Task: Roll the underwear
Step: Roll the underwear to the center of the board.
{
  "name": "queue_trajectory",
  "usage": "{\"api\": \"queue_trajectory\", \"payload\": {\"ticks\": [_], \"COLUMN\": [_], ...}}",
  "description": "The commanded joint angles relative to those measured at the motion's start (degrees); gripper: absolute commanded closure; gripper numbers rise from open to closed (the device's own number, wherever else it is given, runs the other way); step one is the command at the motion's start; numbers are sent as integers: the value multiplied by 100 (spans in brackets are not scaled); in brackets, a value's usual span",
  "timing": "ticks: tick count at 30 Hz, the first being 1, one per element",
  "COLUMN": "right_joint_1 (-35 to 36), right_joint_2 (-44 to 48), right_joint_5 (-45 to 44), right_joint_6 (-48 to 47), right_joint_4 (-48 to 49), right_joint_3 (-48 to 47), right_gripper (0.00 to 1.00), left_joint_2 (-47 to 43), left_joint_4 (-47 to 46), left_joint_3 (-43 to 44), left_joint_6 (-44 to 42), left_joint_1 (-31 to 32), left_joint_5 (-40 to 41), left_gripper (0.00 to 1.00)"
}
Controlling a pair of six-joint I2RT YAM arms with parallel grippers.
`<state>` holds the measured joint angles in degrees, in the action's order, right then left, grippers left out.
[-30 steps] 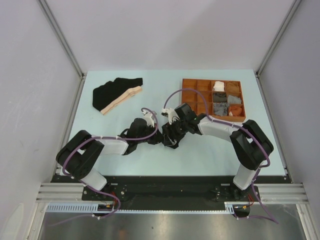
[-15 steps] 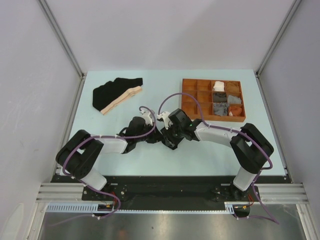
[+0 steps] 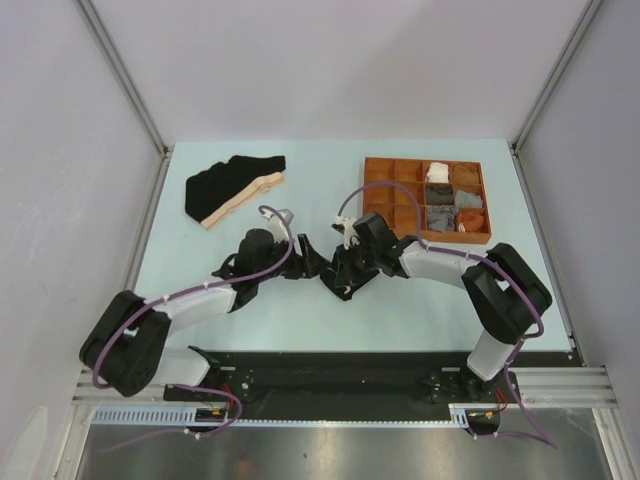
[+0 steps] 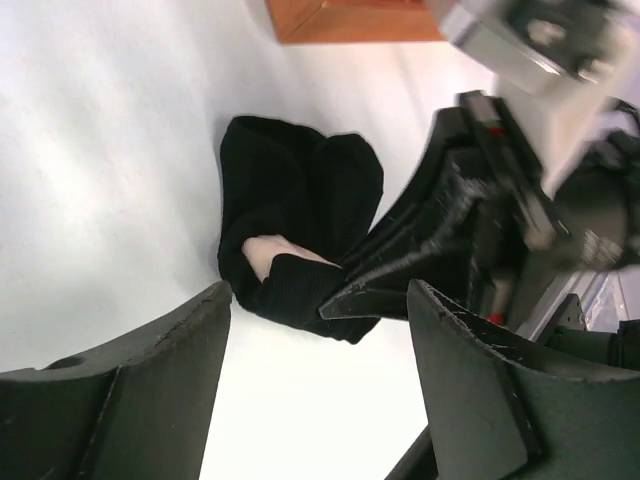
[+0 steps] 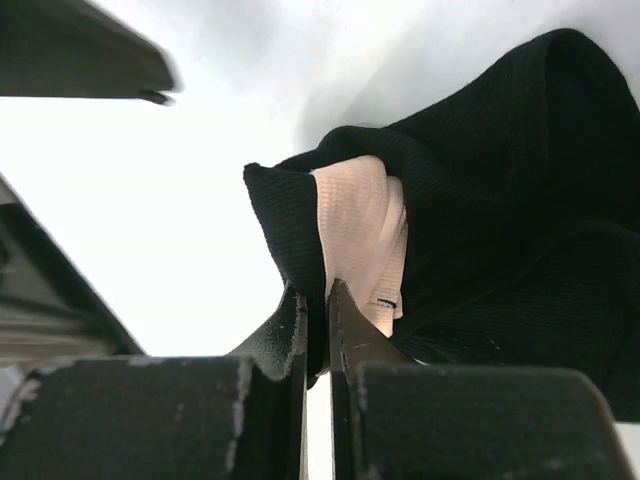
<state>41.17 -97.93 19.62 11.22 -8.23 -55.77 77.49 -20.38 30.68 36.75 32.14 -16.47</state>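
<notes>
A black brief (image 4: 290, 190) with a beige waistband (image 5: 355, 225) lies bunched in a loose roll on the pale table, mid-front. My right gripper (image 5: 317, 300) is shut on a black fold at the roll's edge, right beside the waistband. In the top view the right gripper (image 3: 340, 278) sits over the roll and hides most of it. My left gripper (image 4: 320, 300) stands open just short of the roll, nothing between its fingers; from above the left gripper (image 3: 308, 262) is just left of the right one. A second black brief (image 3: 232, 185) lies spread at the back left.
A brown compartmented tray (image 3: 380, 168) stands at the back right, with several rolled cloths in its right-hand cells. Its corner (image 4: 350, 20) shows beyond the roll in the left wrist view. Aluminium frame posts run along both table sides.
My left gripper has opened, let go of the roll and drawn back to the left. My right gripper has closed onto the roll's edge.
</notes>
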Motion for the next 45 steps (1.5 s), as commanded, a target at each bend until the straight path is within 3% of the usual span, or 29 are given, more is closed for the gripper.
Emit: {"api": "queue_trajectory", "payload": {"ticks": [1,7,15,27,42,44,45], "right_joint_1": [-249,-521,-1005,-1225,-1278,-1287,-1278], "right_joint_2": [213,274,415,64,-393,-411,-394], "right_joint_5": [920,939,711,482,921,921,921], "right_joint_6": [766,1198,1418,1418,1356,1356,1356], "right_joint_4": [399,489,586,682,1112,1157,1166], "right_joint_3": [206,382,795,927,945,945,936], "right_gripper": [100,100,100,100,100,100,100], "left_joint_2": [-506,-560,195,1470,2489,2612,2665], "left_joint_4": [219,-97,-852,-1819,-2936,-3033,-3094], "left_joint_3": [-280,-615,-493,61,237,289,325], "left_joint_6": [-335,-537,-555,-503,-291,-256,-239], "left_joint_1": [-33,-32,-24,82,222,249,258], "left_joint_5": [197,101,-251,-560,-796,-823,-866], "left_gripper": [25,23,24,24,25,26,32]}}
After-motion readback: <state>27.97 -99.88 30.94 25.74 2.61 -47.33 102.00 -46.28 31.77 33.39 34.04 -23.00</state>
